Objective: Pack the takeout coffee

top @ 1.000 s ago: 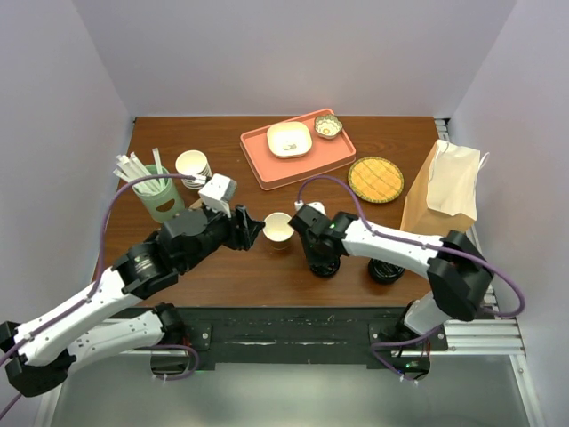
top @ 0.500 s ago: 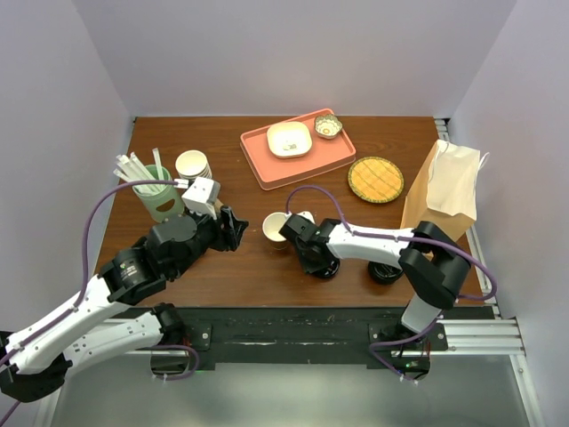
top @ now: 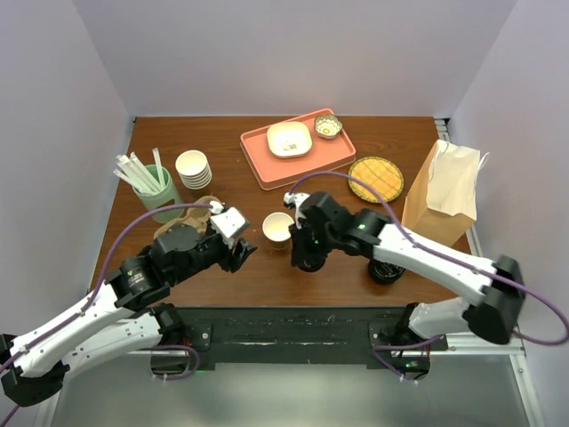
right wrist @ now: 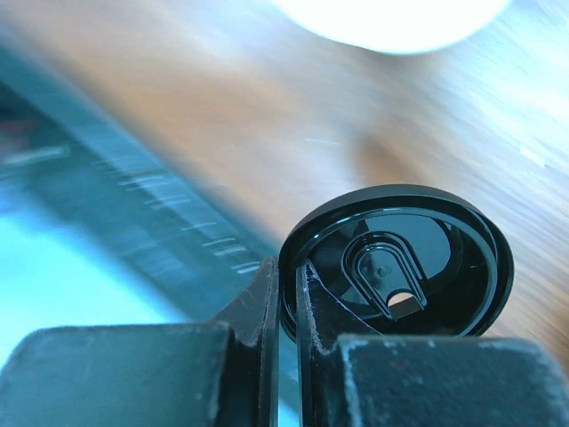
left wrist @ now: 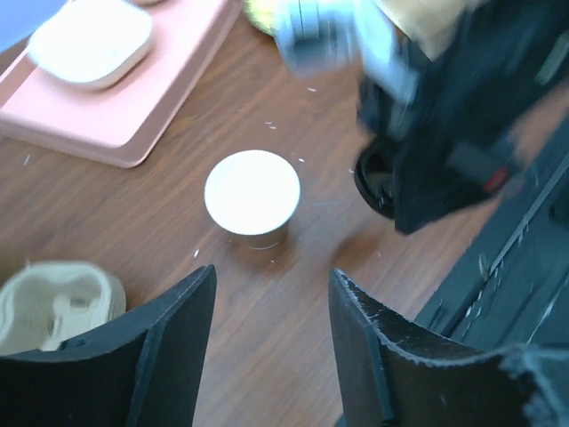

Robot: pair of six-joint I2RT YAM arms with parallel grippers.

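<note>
From above and behind, the top camera takes in the whole brown wooden table [top: 267,276]. The left wrist camera tilts down nearer, sharing its open white paper cup [left wrist: 252,191]. The right wrist camera hugs a round black plastic lid [right wrist: 400,258].

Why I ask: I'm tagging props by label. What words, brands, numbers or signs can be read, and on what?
No text can be read in any view.
White dish on the pink tray: a small dark mark, too small to read.
Black lid in the right claw: moulded shapes, no letters visible.
</note>
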